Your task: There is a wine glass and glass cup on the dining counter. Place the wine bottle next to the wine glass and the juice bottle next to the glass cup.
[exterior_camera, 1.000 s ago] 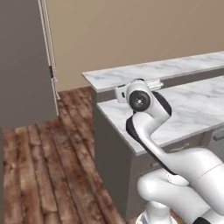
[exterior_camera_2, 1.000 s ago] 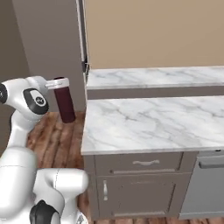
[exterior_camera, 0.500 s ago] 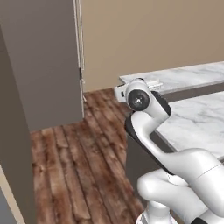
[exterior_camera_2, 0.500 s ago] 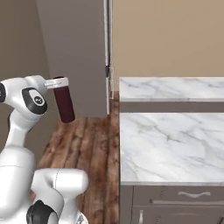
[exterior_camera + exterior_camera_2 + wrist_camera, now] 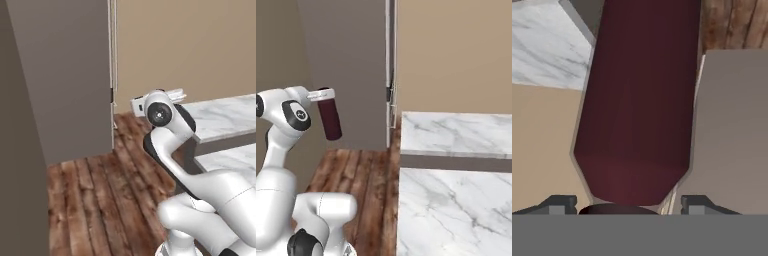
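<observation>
Bottle (image 5: 329, 118), dark maroon, rigid, smooth-sided: hangs beneath end effector (image 5: 321, 95), clamped at its cap end. Likely weighty, slippery, breakable; grip high near shoulder. Marble bench (image 5: 456, 135) well apart, right.

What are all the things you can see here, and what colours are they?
bottle: one, dark maroon with a dark cap, hanging tilted from the gripper above the floor; the hand view shows its body close up.
tall cabinet or fridge: one, grey-brown, standing against the wall left of the counters.
marble counters: two levels, white with grey veins, on the right.
wall: beige, behind the counters.
floor: brown wooden planks.
gripper: one, white with dark finger tips, shut on the bottle's top end.
robot arm: one, white with dark joints.
</observation>
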